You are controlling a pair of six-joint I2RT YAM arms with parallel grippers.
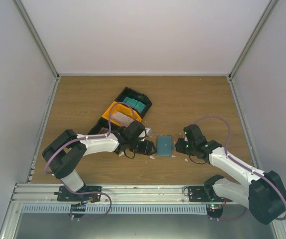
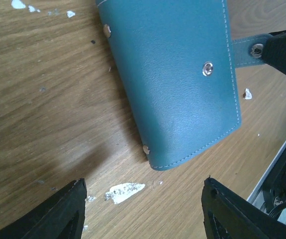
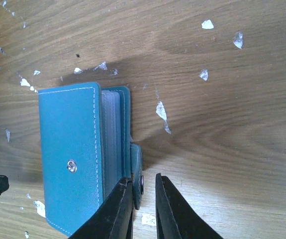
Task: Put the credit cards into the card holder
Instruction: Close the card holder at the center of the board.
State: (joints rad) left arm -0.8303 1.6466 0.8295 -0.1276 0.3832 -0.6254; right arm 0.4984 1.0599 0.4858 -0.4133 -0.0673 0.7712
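**Card holder shut, cards not yet loaded**

The card holder [image 1: 164,146] lies flat on the table [image 1: 192,99], about midway across and toward the near side, between the two claws. It is folded closed with its snap face up, and clear sleeves show along its right edge in the right wrist view. No card can be seen in them.

The holder's side tab [image 3: 136,169] sticks out to the right. The right gripper [image 3: 143,180] has its fingers drawn almost together about the end of that tab. Whether they actually pinch it cannot be told.

The left gripper [image 2: 143,184] hangs just to the left of the holder. Its fingers are spread wide with only bare wood and a white scrap [image 2: 125,191] between them.

The credit cards sit to the far left of the holder in the black-and-orange bin [image 1: 111,110]. There is a teal stack [image 1: 135,104] in the far compartment and a white stack with red marks [image 1: 123,119] nearer.

By this reading the task has hardly begun. The holder must first be opened, and then every card has to be lifted from the bin and slipped in.
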